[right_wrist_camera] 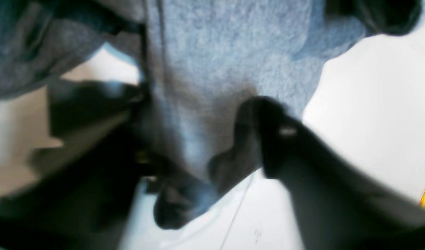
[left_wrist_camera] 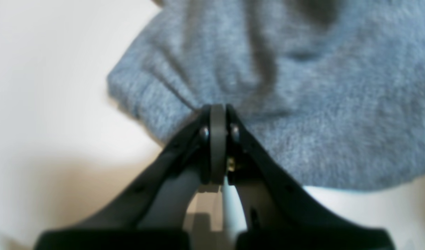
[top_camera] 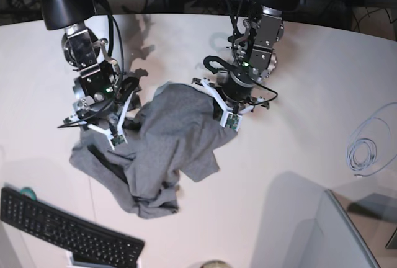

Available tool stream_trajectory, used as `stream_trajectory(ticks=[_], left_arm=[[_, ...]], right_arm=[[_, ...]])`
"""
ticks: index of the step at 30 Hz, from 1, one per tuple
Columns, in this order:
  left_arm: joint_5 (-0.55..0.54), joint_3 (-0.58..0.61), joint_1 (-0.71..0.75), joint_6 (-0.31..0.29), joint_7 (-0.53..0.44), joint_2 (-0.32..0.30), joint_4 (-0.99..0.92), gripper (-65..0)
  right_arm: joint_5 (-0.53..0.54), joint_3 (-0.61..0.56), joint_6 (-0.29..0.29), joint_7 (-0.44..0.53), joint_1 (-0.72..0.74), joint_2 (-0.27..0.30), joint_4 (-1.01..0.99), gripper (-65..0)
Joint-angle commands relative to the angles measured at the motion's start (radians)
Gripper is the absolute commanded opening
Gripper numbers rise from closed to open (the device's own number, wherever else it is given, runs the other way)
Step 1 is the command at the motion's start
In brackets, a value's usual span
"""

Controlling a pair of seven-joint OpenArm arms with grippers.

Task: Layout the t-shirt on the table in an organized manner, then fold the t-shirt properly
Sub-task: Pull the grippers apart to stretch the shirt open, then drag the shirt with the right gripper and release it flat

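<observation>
T-shirt (top_camera: pixel 162 150) bunched mid-table (top_camera: pixel 310 94), both arms on it — layout not done yet.

Left gripper (left_wrist_camera: pixel 217 113) is clamped tight on a pinch of grey fabric at the shirt's edge, w/ creases fanning out from the pinch. Right gripper (right_wrist_camera: pixel 198 139) has cloth running between its fingers (right_wrist_camera: pixel 268 114), jaws partway apart — wrist view too blurred to tell if it's actually biting or just straddling. Shirt lies crumpled btwn the two arms, one end trailing toward the keyboard (top_camera: pixel 68 227) at the near edge. Risks as I see it: if the right side isn't gripped, a spread pull drags the whole heap to one side instead of flattening; grabbing several layers at once would lock in the twist; a low sweep could snag the keyboard.
</observation>
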Motion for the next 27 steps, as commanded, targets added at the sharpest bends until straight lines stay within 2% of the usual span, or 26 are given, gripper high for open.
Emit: stream_trajectory(ticks=[1,2,3,7,10,13,15,19,23,27], left_arm=[[0.002,-0.017,-0.008,0.008,0.005,-0.010,0.006,-65.0],[0.002,-0.042,-0.008,0.008,0.005,-0.014,0.004,-65.0],[0.002,-0.070,-0.007,0.008,0.005,-0.020,0.004,-65.0],[0.008,-0.231,-0.001,0.008,0.005,-0.028,0.003,-65.0],[0.000,-0.327,0.001,0.007,0.005,-0.033,0.013,-65.0],[-0.002,-0.375,0.013,0.007,0.005,-0.034,0.070,-65.0],[-0.002,-0.383,0.038,0.007,0.005,-0.034,0.141,-65.0],[-0.003,-0.381,0.081,0.007,0.011,-0.031,0.306,-65.0],[-0.003,-0.355,0.141,0.005,0.012,0.003,0.448,-65.0],[0.002,-0.211,0.210,0.005,0.012,0.023,0.501,-65.0]], right_arm=[[-0.011,0.026,-0.005,0.002,0.001,0.013,0.027,-48.0],[-0.011,0.050,-0.004,0.002,-0.011,0.013,0.048,-56.9],[-0.011,0.065,-0.002,-0.001,-0.025,0.013,0.071,-59.3],[-0.011,0.105,0.022,-0.009,-0.125,0.019,0.263,-59.9],[-0.011,0.148,0.123,-0.081,-0.186,0.019,0.426,-60.0],[-0.011,0.153,0.209,-0.179,-0.208,0.017,0.553,-60.0],[-0.011,0.153,0.243,-0.244,-0.217,0.019,0.642,-60.0],[-0.011,0.142,0.251,-0.342,-0.245,0.040,0.763,-60.0],[-0.011,0.153,0.251,-0.353,-0.245,0.044,0.768,-60.0],[-0.013,0.199,0.251,-0.353,-0.243,0.044,0.769,-60.0]])
